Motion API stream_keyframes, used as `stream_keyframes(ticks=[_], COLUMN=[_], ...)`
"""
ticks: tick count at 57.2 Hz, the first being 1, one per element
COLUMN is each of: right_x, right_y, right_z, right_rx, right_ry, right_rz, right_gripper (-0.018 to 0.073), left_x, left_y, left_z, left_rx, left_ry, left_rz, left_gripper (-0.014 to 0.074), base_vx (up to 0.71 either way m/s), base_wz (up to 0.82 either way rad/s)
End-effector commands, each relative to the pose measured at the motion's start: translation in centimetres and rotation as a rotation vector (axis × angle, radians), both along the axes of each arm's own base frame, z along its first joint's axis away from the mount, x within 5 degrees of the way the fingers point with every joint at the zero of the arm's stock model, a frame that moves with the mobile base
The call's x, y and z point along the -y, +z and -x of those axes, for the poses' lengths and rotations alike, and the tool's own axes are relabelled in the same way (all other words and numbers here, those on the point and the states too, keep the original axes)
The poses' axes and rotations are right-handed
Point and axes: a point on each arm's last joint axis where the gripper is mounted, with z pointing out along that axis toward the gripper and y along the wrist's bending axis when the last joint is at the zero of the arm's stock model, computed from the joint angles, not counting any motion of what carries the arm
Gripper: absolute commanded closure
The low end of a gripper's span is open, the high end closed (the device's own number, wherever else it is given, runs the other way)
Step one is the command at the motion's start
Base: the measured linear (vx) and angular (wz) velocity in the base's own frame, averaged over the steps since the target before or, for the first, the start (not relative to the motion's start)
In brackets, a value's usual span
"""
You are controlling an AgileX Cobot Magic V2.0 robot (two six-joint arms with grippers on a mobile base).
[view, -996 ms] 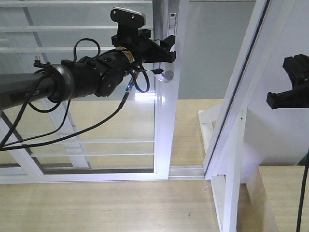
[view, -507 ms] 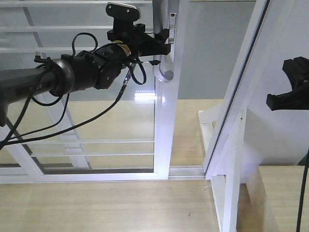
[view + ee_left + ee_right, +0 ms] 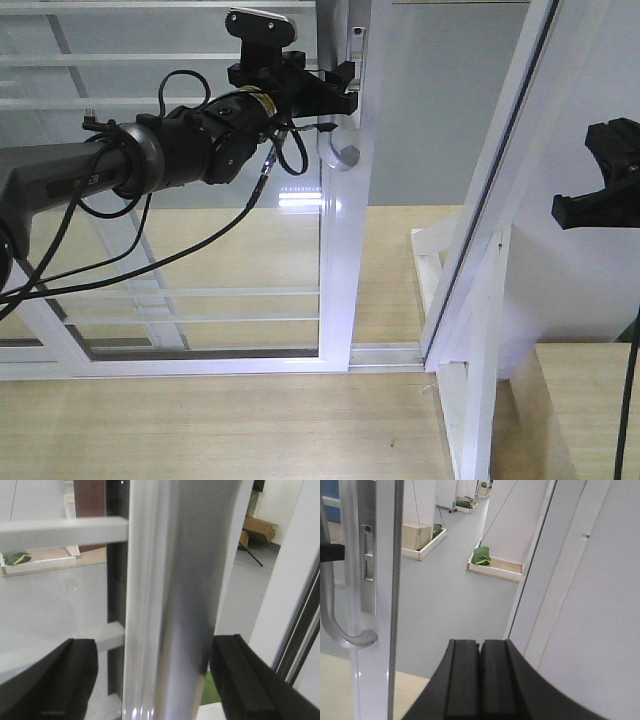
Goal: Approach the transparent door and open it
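The front view is bright and sharp, with a white shine on the transparent door just toward 12 o'clock from the middle. The left wrist view is blurry up close, and a grey shadow runs down the door's edge from 12 to 6 o'clock. The right wrist view is bright and clear.

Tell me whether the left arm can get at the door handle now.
Probably yes: the left end effector sits open at the edge of the door, fingers either side of what looks like the handle.
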Motion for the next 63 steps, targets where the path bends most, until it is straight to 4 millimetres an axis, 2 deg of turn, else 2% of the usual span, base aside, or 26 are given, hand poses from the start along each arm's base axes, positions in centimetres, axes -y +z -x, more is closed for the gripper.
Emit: stream_keyframes(ticks=[1, 16, 23, 31, 40, 42, 50, 63], right_x=[-0.1, -0.1, -0.1, -0.1, -0.1, -0.1, -0.1, -0.1], right_y=[1.9, 1.9, 1.9, 1.9, 1.9, 1.9, 1.9, 1.9], right_z=[0.0, 0.0, 0.0, 0.0, 0.0, 0.0, 0.0, 0.0], right_rx=[0.116, 0.116, 0.116, 0.118, 0.118, 0.118, 0.118, 0.118], right_ry=[0.014, 0.015, 0.015, 0.015, 0.015, 0.015, 0.015, 0.015], right_rz=[-0.013, -0.012, -0.012, -0.013, -0.013, -0.013, -0.013, -0.013], right_gripper=[0.0565, 0.0565, 0.0565, 0.0565, 0.0565, 0.0565, 0.0565, 0.0565], left_x=[0.3, 0.8, 1.3, 1.4, 1.4, 1.4, 1.4, -0.4], left_y=[5.4, 5.8, 5.8, 5.5, 5.2, 5.2, 5.2, 5.3], left_z=[0.3, 0.4, 0.7, 0.8, 0.7, 0.8, 0.7, -0.1], left_rx=[0.13, 0.12, 0.117, 0.087, 0.067, 0.068, 0.061, 0.037], left_ry=[-0.008, -0.015, -0.026, -0.026, -0.024, -0.024, -0.024, 0.017], left_rz=[0.09, 0.086, 0.084, 0.061, 0.049, 0.047, 0.043, 0.028], left_gripper=[0.0027, 0.0031, 0.0079, 0.0245, 0.0559, 0.0606, 0.0603, 0.0602], base_vx=[0.0, 0.0, 0.0, 0.0, 0.0, 0.0, 0.0, 0.0], base_wz=[0.0, 0.0, 0.0, 0.0, 0.0, 0.0, 0.0, 0.0])
